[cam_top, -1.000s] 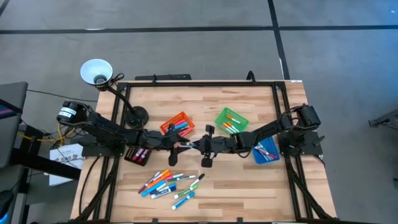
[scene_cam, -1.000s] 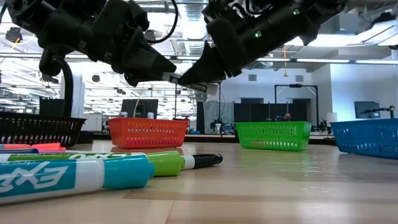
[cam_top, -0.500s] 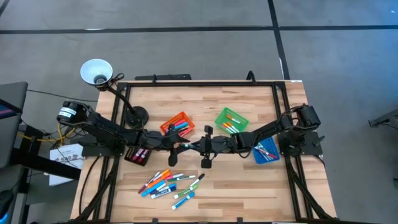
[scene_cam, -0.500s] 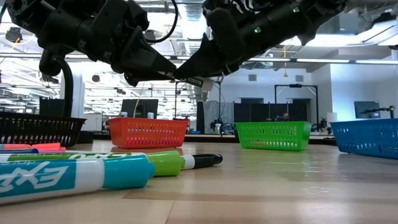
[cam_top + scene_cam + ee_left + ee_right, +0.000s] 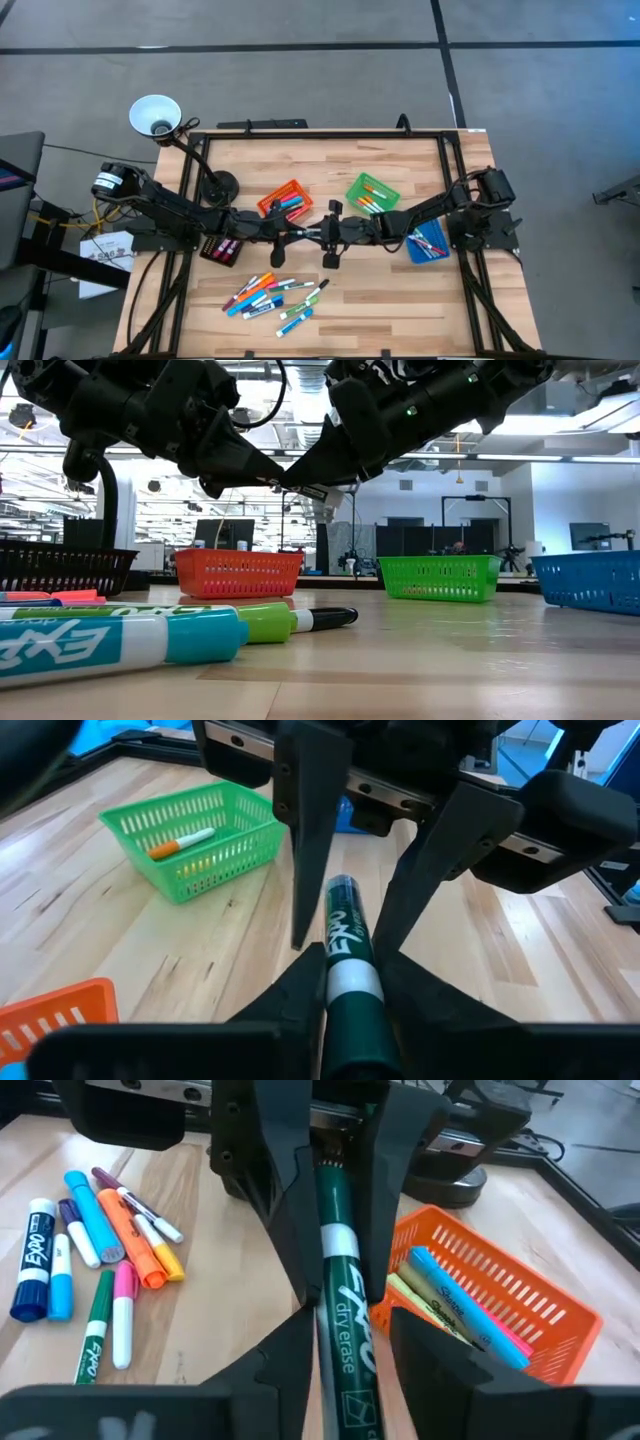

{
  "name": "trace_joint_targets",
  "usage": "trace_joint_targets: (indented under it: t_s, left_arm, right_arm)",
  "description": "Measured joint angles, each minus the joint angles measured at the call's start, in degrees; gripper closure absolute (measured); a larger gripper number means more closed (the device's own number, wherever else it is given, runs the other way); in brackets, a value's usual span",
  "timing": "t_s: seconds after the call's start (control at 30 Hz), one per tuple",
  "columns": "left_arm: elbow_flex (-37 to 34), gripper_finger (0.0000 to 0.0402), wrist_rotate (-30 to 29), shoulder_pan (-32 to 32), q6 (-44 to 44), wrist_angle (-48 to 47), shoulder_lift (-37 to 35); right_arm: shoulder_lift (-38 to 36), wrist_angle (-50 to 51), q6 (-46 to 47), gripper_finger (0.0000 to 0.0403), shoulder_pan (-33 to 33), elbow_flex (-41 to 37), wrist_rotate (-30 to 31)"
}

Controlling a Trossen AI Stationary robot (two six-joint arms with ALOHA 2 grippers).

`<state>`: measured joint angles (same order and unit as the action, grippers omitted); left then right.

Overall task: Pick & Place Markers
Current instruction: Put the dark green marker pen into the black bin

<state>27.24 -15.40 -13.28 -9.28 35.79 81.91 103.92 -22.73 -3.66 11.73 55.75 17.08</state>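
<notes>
The left pincer (image 5: 297, 234) and right pincer (image 5: 312, 236) met tip to tip in mid-air above the tabletop (image 5: 390, 300), just beside the orange bin (image 5: 284, 199), with one green marker (image 5: 345, 945) bridging them. In the left wrist view the left fingers (image 5: 290, 995) pressed against the marker's body. In the right wrist view it lay between the right fingers (image 5: 285, 1345); whether they gripped it or stood slightly off I cannot tell.

Some sorting appeared done: the orange bin held several markers, the green bin (image 5: 372, 193) a few, the blue bin (image 5: 430, 243) and black bin (image 5: 219, 250) a few as well. A loose pile (image 5: 270, 296) of about a dozen lay near the orange bin, toward the tabletop's front edge, so roughly half seemed left.
</notes>
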Motion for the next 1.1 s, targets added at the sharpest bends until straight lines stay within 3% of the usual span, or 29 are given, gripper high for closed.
trace_joint_targets:
  t_s: [0.13, 0.4, 0.67, 0.8, 0.93, 1.1]
  left_arm:
    - [0.0, 0.0315, -0.4, 0.1, 0.0, -0.5, 0.1]
    - [0.0, 0.0336, -1.1, 0.1, 0.0, -0.4, 0.1]
    - [0.0, 0.0326, -1.1, -1.8, 2.4, -2.6, -1.5]
    - [0.0, 0.0327, -1.2, -2.7, 1.6, -11.9, -8.5]
    - [0.0, 0.0324, -3.2, -4.8, -1.5, -23.1, -20.2]
    - [0.0, 0.0328, -8.4, -7.5, -13.7, -42.7, -34.0]
  right_arm:
    - [0.0, 1.3, 0.1, 0.0248, 0.0, 0.0, -0.2]
    - [0.0, 4.7, 1.4, 0.0194, 0.3, 0.0, -0.4]
    - [0.0, 10.8, 4.2, 0.0174, 0.2, 0.0, -0.4]
    - [0.0, 12.4, 5.3, 0.0173, 0.2, 0.0, -0.4]
    - [0.0, 12.5, 6.9, 0.0173, 0.2, 0.0, -0.4]
    - [0.0, 12.4, 6.9, 0.0173, 0.2, 0.0, -0.4]
